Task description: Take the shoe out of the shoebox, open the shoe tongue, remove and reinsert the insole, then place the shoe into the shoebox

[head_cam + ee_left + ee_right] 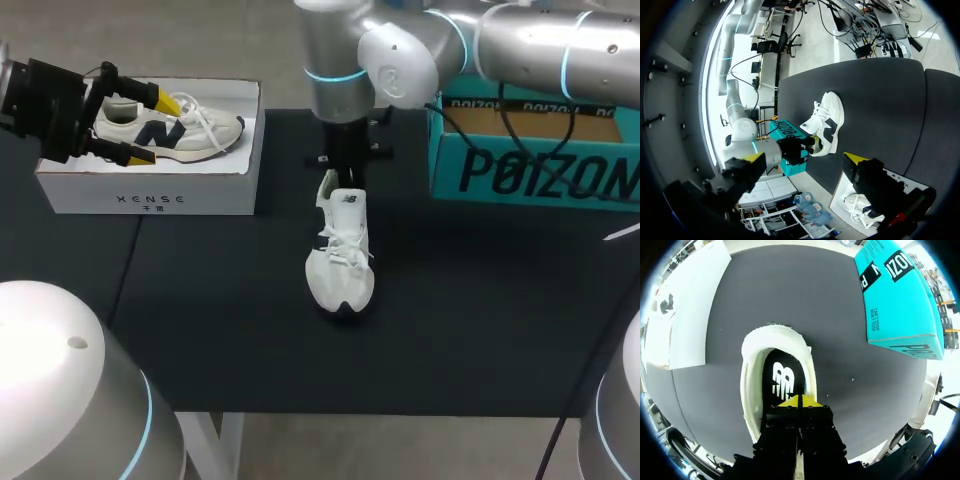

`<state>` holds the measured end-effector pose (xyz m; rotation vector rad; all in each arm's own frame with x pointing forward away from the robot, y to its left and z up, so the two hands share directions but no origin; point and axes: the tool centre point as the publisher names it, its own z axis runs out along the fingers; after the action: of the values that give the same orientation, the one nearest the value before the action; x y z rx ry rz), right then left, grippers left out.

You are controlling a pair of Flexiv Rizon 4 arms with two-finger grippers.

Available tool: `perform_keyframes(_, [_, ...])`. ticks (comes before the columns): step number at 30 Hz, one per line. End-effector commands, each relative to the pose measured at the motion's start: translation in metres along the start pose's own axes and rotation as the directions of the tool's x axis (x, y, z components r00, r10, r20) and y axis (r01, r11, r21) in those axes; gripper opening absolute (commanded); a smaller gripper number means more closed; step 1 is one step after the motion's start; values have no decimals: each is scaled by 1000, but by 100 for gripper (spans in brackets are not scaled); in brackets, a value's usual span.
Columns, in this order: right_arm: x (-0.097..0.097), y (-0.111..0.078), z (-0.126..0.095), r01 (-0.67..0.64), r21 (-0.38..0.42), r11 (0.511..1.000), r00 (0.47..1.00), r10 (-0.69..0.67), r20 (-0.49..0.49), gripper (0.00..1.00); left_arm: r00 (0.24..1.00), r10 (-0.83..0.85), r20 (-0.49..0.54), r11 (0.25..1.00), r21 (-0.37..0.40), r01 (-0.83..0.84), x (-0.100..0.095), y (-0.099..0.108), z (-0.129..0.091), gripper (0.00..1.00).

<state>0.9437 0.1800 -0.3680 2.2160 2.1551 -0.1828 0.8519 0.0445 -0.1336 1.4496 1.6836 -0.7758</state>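
Note:
A white shoe [340, 262] lies on the black table, toe toward the front edge. Its mouth shows a black insole [782, 377] ringed by the white collar [772, 333]. My right gripper [799, 400] is shut, its yellow tips at the tongue end of that mouth; I see nothing between them. From above, this gripper [345, 180] stands straight down over the shoe's back half. My left gripper [150, 128] hangs open over the white shoebox [150, 200] at the far left. The box holds a second white shoe [185, 128].
An open teal box [530, 165] stands at the back right, close to my right arm. The left wrist view looks across the table at the shoe [827, 122], with the teal box [785, 131] beyond it.

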Motion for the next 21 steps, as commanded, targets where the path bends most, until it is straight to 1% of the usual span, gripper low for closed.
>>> perform_keyframes(1, [8, 1, -3, 9, 34, 999, 999, -10, 33, 0, 1000, 1, -3, 1000, 0, -1, 0, 0, 0, 100])
perform_keyframes(5, [12, -2, -4, -3, 64, 998, 1000, 2, 27, 0, 1000, 1, -3, 1000, 0, -1, 0, 0, 0, 100])
perform_keyframes(8, [11, -7, -7, -39, 108, 993, 999, 41, -14, 0, 1000, 1, -3, 1000, 0, -1, 0, 0, 0, 100])
perform_keyframes(10, [10, -10, -8, -64, 102, 993, 998, 65, -12, 0, 1000, 1, -3, 1000, 0, -1, 0, 0, 0, 100])
perform_keyframes(12, [10, -8, -7, -83, 96, 992, 997, 83, -4, 0, 1000, 1, -3, 1000, 0, -1, 0, 0, 0, 100])
perform_keyframes(13, [9, -11, -9, -78, 93, 993, 997, 79, -5, 0, 1000, 1, -3, 1000, 0, -1, 0, 0, 0, 100])
perform_keyframes(16, [9, -12, -9, -69, 93, 993, 998, 70, 1, 0, 1000, 1, -3, 1000, 0, -1, 0, 0, 0, 100])
perform_keyframes(18, [9, -14, -8, -63, 105, 992, 998, 64, -8, 0, 1000, 1, -3, 1000, 0, -1, 0, 0, 0, 100])
perform_keyframes(19, [9, -15, -7, -58, 107, 993, 998, 60, -8, 31, 1000, 1, -3, 1000, 0, -1, 0, 0, 0, 100])
perform_keyframes(20, [9, -16, -8, -58, 110, 992, 998, 59, -8, 45, 1000, 1, -3, 1000, 0, -1, 0, 0, 0, 100])
perform_keyframes(21, [10, -18, -8, -56, 112, 992, 998, 58, -8, 64, 1000, 1, -3, 1000, 0, -1, 0, 0, 0, 100])
